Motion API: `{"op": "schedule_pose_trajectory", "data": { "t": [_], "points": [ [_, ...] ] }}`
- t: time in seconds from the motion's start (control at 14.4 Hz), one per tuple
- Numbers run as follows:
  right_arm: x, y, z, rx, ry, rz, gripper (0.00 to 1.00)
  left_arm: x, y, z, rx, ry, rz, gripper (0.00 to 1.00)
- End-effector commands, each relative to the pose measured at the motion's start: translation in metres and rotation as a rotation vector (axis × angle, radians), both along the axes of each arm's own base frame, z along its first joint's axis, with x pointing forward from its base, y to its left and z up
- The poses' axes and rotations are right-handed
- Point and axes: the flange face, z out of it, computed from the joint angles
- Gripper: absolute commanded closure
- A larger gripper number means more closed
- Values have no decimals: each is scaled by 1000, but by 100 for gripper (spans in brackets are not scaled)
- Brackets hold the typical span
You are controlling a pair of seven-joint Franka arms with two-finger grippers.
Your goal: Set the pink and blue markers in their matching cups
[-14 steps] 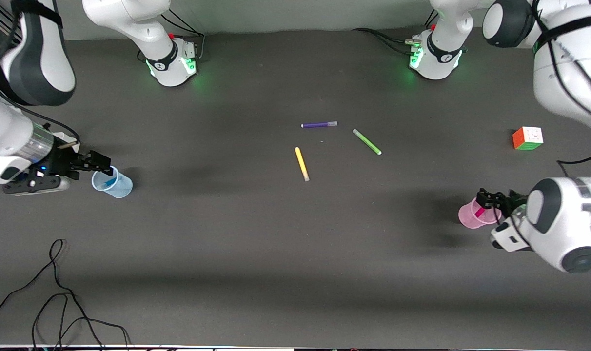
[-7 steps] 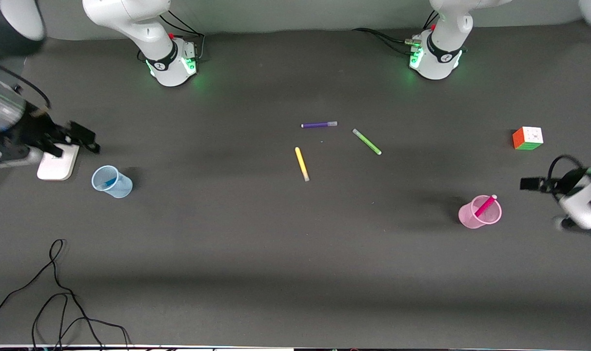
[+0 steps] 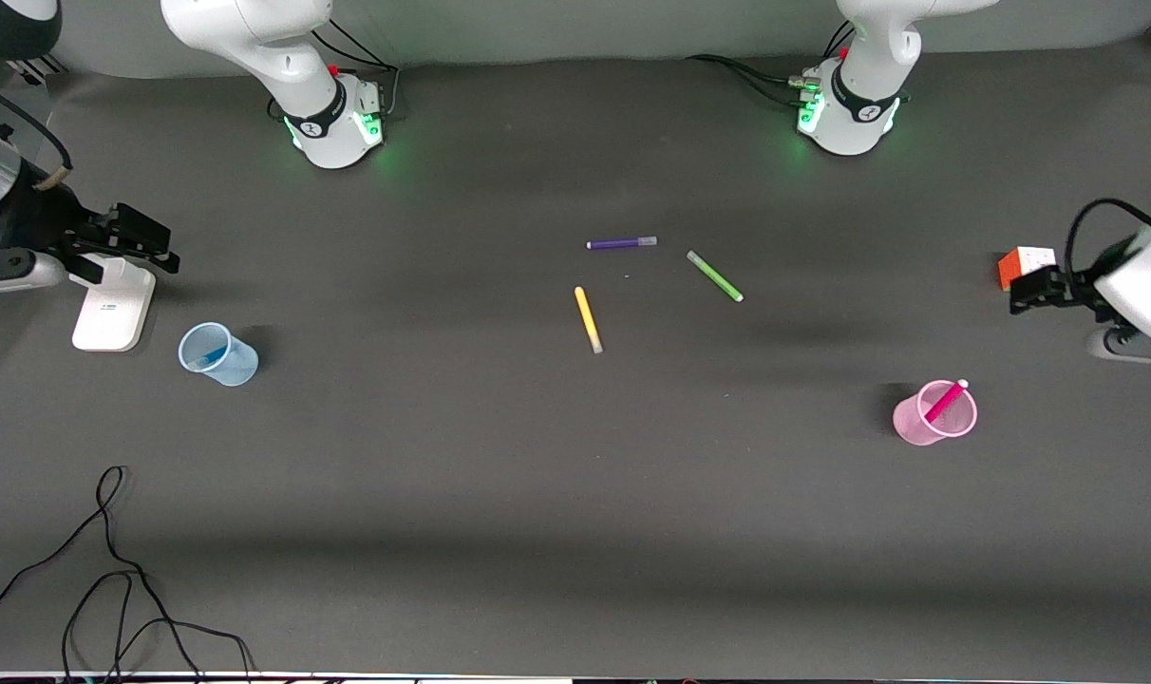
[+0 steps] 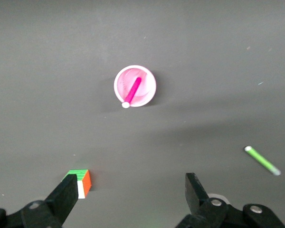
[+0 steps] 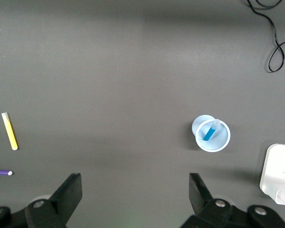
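The pink marker leans inside the light pink cup toward the left arm's end of the table; both show in the left wrist view, the pink marker in the pink cup. The blue marker stands in the pale blue cup toward the right arm's end; in the right wrist view the blue marker sits in the blue cup. My left gripper is open and empty beside the puzzle cube. My right gripper is open and empty over the white block.
A purple marker, a green marker and a yellow marker lie mid-table. A coloured puzzle cube sits at the left arm's end. A white block lies near the blue cup. Black cable loops at the near edge.
Both grippers have let go of the markers, lifted off the cups and drawn back toward the table's ends. The markers stay in their cups.
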Motion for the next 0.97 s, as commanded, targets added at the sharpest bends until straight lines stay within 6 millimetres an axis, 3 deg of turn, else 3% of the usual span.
{"op": "schedule_pose_trajectory", "data": {
  "t": [0.0, 0.21, 0.9],
  "points": [
    [-5, 11, -2, -25, 19, -118, 0, -15, -25, 20, -1, -27, 34, 0],
    [-11, 13, -11, -17, -17, -116, 0, -18, -26, 34, -26, -5, 31, 0],
    [-4, 17, -2, -76, -42, -101, 0, -20, -27, 34, -53, 7, 32, 0]
  ]
}}
